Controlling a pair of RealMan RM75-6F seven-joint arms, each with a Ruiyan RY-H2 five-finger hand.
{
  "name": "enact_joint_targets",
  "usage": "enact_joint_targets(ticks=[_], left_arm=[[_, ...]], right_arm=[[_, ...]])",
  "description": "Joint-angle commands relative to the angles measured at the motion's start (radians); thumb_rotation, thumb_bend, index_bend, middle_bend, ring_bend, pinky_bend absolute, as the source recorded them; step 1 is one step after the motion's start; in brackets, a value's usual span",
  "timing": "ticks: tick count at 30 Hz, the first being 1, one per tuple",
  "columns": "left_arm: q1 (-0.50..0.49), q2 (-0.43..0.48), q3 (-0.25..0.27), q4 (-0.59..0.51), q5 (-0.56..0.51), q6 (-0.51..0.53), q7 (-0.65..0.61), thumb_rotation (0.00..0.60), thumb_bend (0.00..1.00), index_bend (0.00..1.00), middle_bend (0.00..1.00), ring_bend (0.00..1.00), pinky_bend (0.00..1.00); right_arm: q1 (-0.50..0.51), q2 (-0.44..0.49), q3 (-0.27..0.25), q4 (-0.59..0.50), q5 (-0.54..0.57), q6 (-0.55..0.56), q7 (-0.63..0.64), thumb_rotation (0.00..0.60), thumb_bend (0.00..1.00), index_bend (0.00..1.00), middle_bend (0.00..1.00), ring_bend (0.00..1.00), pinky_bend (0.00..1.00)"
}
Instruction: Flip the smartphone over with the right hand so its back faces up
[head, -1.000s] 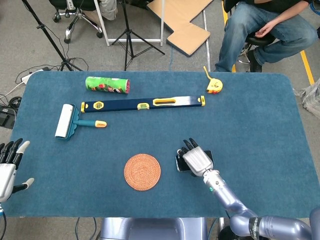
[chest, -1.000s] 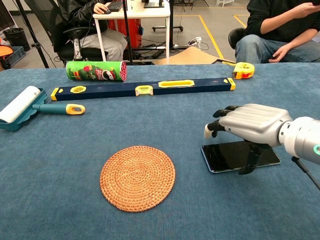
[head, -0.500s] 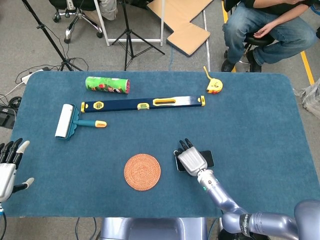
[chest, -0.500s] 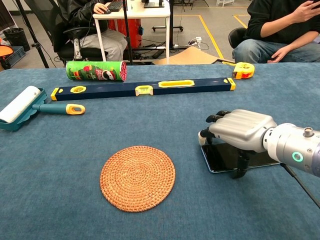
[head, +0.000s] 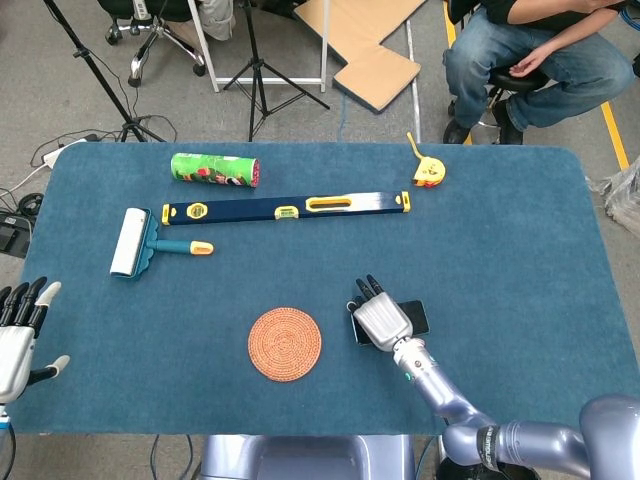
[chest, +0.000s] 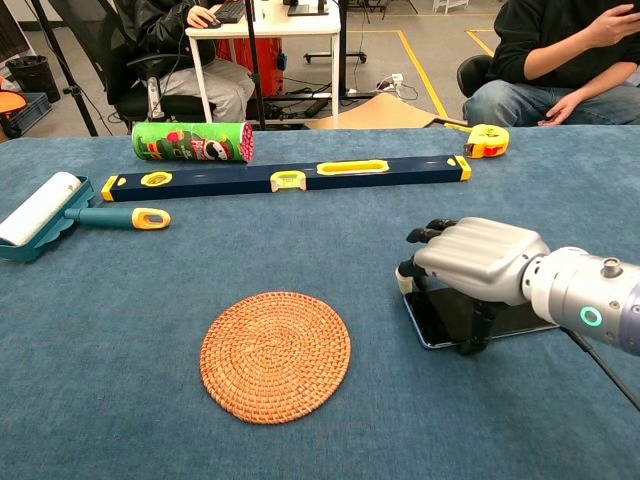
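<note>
A black slab smartphone (chest: 470, 314) lies flat on the blue felt-covered table (chest: 330, 240), screen side up, just right of a round woven rattan coaster (chest: 275, 355) and well in front of a long navy spirit level with yellow grips (chest: 285, 178). The silver right hand (chest: 478, 262) arches palm-down over the phone, covering most of its left half. Its dark fingertips (chest: 425, 236) curl down past the phone's left end, and the thumb (chest: 478, 325) reaches down at the phone's near long edge, touching or almost touching it. The fingers are bent in a loose claw around the phone; whether they actually grip it cannot be told from either view. In the head view the same right hand (head: 380, 320) sits over the smartphone (head: 415, 317), whose right end shows bare beyond the knuckles.

The silver left hand (head: 17, 335) hangs off the left edge of the table, fingers spread apart and holding nothing.

Toward the back left lie a green printed crisp tube (chest: 192, 141) on its side and a white lint roller in a teal holder (chest: 45, 215) with a yellow-tipped handle. A yellow tape measure (chest: 487, 140) rests beyond the right end of the level. A seated person in dark top and jeans (chest: 560, 50) is behind the table's far right corner
</note>
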Motion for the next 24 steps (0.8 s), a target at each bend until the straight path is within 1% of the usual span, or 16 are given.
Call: enact_joint_targets(ticks=[1,5,6,11,15,19,24], left_arm=[[0.0,0.0,0.0,0.0,-0.001,0.0,-0.001,0.6,0.0,0.0,0.0,0.0,0.0],[-0.001,0.002,0.0,-0.001,-0.002,0.0,-0.004,0.6,0.0,0.0,0.0,0.0,0.0],[-0.001,0.003,0.0,-0.002,-0.002,0.001,-0.006,0.6,0.0,0.0,0.0,0.0,0.0],[-0.001,0.007,0.0,-0.002,-0.002,0.0,-0.014,0.6,0.0,0.0,0.0,0.0,0.0],[-0.002,0.008,0.001,-0.002,-0.004,-0.002,-0.017,0.6,0.0,0.0,0.0,0.0,0.0],[-0.003,0.006,0.003,-0.001,-0.01,-0.008,-0.01,0.6,0.0,0.0,0.0,0.0,0.0],[-0.004,0.007,0.003,-0.006,-0.012,-0.009,-0.012,0.6,0.0,0.0,0.0,0.0,0.0]], right_arm=[[0.002,0.019,0.011,-0.025,-0.018,0.011,0.035,0.6,0.18,0.48,0.5,0.05,0.0],[0.0,0.045,0.047,-0.059,-0.043,0.021,0.137,0.6,0.18,0.48,0.5,0.06,0.0],[-0.001,0.052,0.072,-0.067,-0.049,0.028,0.185,0.6,0.18,0.48,0.5,0.07,0.0],[-0.007,0.073,0.125,-0.054,-0.092,0.026,0.384,0.6,0.19,0.48,0.5,0.08,0.0],[-0.019,0.083,0.165,-0.049,-0.116,0.018,0.581,0.6,0.19,0.48,0.5,0.08,0.0],[-0.038,0.09,0.209,-0.039,-0.135,-0.001,0.832,0.6,0.2,0.48,0.5,0.08,0.0],[-0.059,0.083,0.259,-0.023,-0.129,-0.037,1.142,0.6,0.23,0.48,0.5,0.08,0.0]])
